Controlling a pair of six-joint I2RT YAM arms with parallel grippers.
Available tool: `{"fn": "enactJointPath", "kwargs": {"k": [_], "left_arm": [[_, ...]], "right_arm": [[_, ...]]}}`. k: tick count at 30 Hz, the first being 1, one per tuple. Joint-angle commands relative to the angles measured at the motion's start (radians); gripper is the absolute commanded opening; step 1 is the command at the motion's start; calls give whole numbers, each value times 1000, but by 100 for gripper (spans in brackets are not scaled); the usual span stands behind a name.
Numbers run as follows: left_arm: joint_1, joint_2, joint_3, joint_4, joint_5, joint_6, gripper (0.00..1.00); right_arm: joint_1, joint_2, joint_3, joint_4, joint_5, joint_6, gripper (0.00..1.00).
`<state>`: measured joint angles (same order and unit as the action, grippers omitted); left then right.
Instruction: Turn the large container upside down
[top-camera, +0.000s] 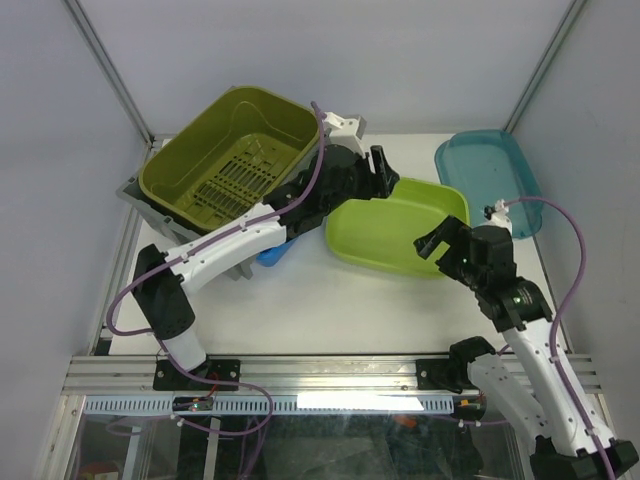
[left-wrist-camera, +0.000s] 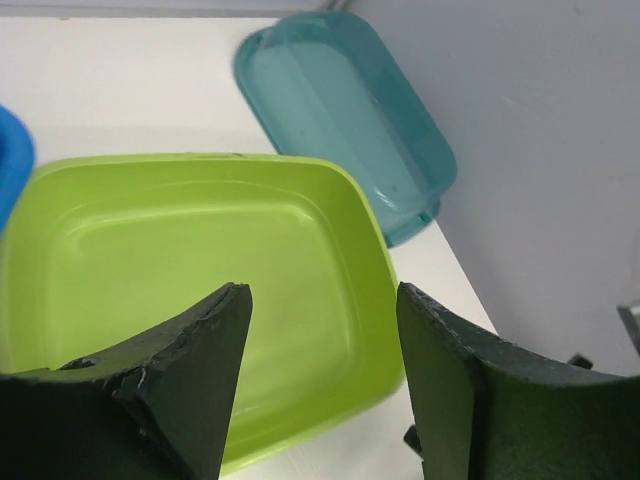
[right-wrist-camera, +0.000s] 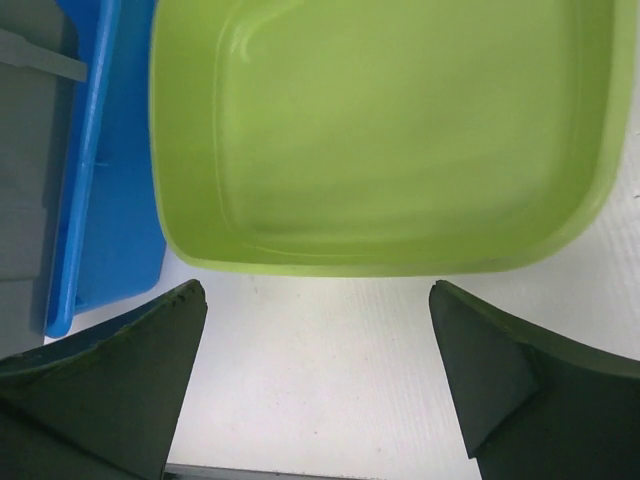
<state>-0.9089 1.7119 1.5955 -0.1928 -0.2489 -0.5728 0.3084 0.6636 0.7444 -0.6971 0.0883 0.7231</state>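
Though beneath olive basket (top-camera: 225, 150), large container (top-camera: 141, 201) visible

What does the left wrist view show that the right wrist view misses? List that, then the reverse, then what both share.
Only left wrist: the teal tray, seen past the open left gripper. Only right wrist: a strip of the grey crate at the left edge, and the open right gripper. Both: the lime green tub, the blue tub beside it, and the white table.
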Motion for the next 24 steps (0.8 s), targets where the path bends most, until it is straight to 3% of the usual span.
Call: {"fn": "enactJointPath", "kwargs": {"k": [1, 6, 9, 11, 14, 15, 24], "left_arm": [[-63, -58, 97, -9, 55, 114, 63], [-92, -122, 102, -85, 78, 143, 67], [-94, -215, 47, -154, 60, 151, 71], [-96, -292, 21, -200, 54, 153, 80], [-96, -408, -6, -272, 56, 161, 97], [-96, -448, -24, -295, 49, 162, 99], [-96, -709, -195, -405, -8, 105, 99]], "right_arm": [[1, -106, 79, -63, 79, -109, 99], [2, -105, 85, 55, -202, -343, 96], [2, 6, 89, 107, -349, -432, 96], [11, 113, 121, 103, -390, -471, 96], [62, 262, 160, 98, -343, -543, 96], [81, 304, 172, 94, -294, -569, 96], [172, 546, 180, 179, -187, -744, 98]]}}
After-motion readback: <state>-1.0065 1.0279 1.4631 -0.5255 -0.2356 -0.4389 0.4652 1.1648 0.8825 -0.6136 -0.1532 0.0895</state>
